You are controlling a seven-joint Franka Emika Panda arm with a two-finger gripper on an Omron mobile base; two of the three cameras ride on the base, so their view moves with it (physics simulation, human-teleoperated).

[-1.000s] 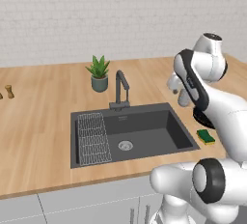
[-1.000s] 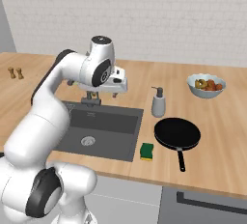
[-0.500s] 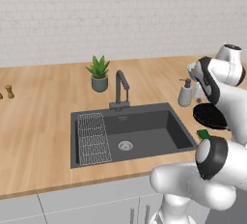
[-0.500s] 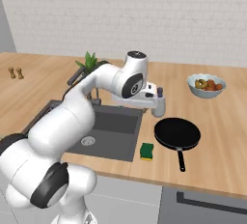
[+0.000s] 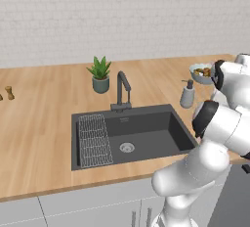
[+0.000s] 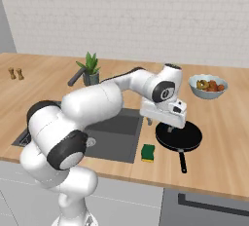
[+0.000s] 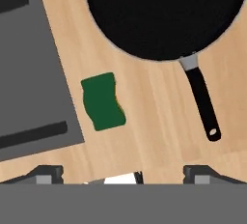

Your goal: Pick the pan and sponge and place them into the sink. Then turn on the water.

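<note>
The black pan [image 6: 178, 137] lies on the wooden counter right of the sink [image 6: 114, 133], its handle [image 7: 202, 102] pointing at the front edge. The green and yellow sponge [image 6: 148, 153] rests between the pan and the basin [image 7: 29, 73]; from above I see it as a green sponge [image 7: 102, 101] left of the pan [image 7: 164, 15]. My gripper [image 6: 169, 127] hangs over the counter in front of the pan, beside the sponge, and in the hand view the gripper [image 7: 123, 174] is open, with nothing between its fingertips [image 7: 48, 172]. No water shows at the faucet [image 5: 122, 89].
A soap dispenser [image 5: 187, 95] and a bowl of food [image 6: 208, 84] stand behind the pan. A potted plant [image 5: 100, 74] sits behind the faucet, and a wire rack [image 5: 93, 140] lies in the sink's left part. Two shakers [image 6: 15, 73] stand far left.
The arm has swung right, from above the sink to above the counter by the pan and sponge. The jaws have stayed wide open.
</note>
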